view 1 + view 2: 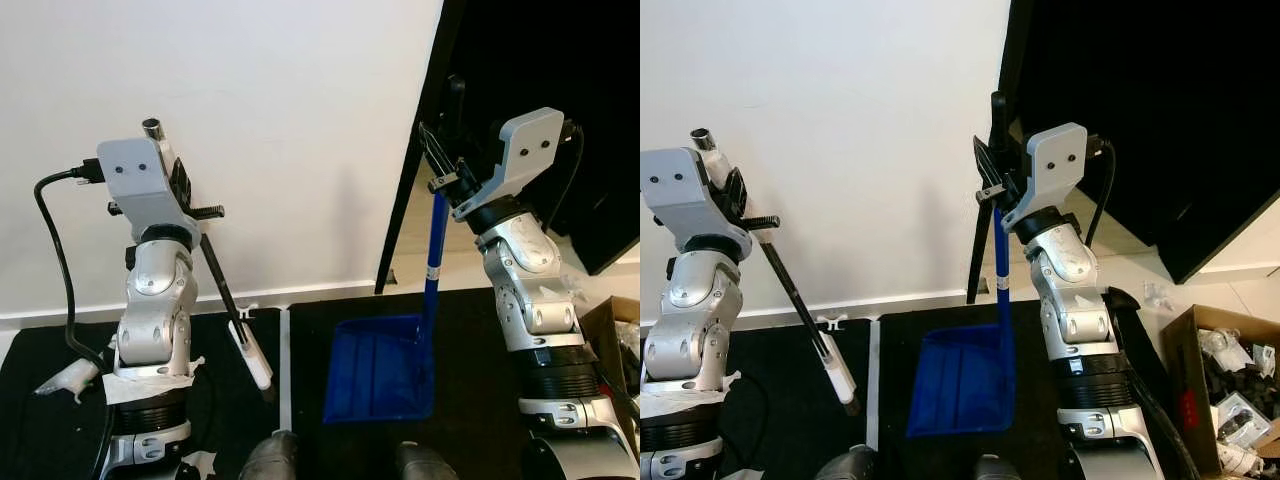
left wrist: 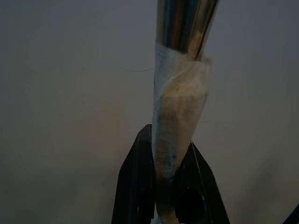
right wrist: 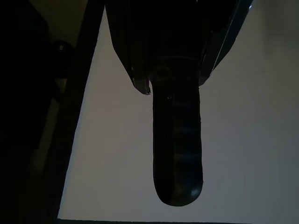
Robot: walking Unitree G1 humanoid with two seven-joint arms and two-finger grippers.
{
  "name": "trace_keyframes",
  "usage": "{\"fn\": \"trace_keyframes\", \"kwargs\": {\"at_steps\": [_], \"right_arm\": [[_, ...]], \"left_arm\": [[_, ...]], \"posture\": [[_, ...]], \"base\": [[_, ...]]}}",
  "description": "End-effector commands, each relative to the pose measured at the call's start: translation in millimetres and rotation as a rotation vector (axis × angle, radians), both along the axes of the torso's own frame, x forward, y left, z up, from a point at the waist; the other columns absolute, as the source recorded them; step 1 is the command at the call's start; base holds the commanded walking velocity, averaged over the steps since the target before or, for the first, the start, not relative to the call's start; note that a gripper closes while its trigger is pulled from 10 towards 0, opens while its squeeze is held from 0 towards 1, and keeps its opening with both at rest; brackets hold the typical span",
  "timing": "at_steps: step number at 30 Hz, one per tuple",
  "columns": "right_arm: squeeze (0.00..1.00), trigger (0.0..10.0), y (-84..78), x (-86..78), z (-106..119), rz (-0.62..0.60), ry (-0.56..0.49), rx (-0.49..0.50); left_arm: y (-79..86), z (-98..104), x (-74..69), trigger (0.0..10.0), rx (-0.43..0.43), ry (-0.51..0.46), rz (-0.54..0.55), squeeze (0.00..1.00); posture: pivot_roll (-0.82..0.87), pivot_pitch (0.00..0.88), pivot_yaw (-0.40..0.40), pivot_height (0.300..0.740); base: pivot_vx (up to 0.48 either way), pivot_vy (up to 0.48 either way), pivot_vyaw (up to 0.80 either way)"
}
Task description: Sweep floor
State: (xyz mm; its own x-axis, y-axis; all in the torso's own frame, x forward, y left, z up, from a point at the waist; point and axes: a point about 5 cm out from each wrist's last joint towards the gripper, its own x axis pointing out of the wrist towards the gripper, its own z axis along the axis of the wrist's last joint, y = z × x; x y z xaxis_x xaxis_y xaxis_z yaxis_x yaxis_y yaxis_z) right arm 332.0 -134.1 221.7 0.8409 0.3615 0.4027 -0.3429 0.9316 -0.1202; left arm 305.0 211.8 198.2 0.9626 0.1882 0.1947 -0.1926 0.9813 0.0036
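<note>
My left gripper point(image 1: 180, 185) is raised at chest height and shut on the broom handle point(image 1: 222, 285), a thin black rod slanting down to a white lower section point(image 1: 251, 352) near the floor. In the left wrist view the black fingers point(image 2: 135, 186) clamp the tape-wrapped part of the handle point(image 2: 180, 121) below its silver end. My right gripper point(image 1: 442, 165) is shut on the top of the blue dustpan's upright handle point(image 1: 432, 255). The blue dustpan point(image 1: 378, 372) rests on the dark floor between my arms. The handle's black tip point(image 3: 177, 158) sticks out past the right fingers.
A white wall with a baseboard point(image 1: 300, 292) stands straight ahead. A black panel point(image 1: 1160, 110) leans at the right. A black mat point(image 1: 330, 330) covers the floor. A cardboard box point(image 1: 1225, 385) of small items sits at the far right.
</note>
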Motion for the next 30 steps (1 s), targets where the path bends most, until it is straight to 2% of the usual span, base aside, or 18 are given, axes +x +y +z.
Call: {"fn": "trace_keyframes", "kwargs": {"at_steps": [1,7,30], "right_arm": [[0.00,10.0,-1.7,-0.6,4.1,-0.001,-0.021,0.002],[0.00,10.0,-1.7,-0.6,4.1,0.000,-0.021,0.002],[0.00,10.0,-0.7,-0.2,4.3,0.005,-0.023,0.000]], "left_arm": [[3.9,0.1,0.5,10.0,0.019,0.010,0.020,0.00],[5.0,-2.1,0.8,10.0,0.016,0.024,0.027,0.00],[4.4,-4.1,2.3,10.0,-0.004,0.040,0.016,0.00]], "posture": [[0.05,0.029,0.039,0.740],[0.05,0.028,0.039,0.740],[0.05,0.023,0.042,0.740]], "base": [[0.000,-0.458,0.00],[0.044,-0.414,0.00],[0.000,0.000,0.00]]}}
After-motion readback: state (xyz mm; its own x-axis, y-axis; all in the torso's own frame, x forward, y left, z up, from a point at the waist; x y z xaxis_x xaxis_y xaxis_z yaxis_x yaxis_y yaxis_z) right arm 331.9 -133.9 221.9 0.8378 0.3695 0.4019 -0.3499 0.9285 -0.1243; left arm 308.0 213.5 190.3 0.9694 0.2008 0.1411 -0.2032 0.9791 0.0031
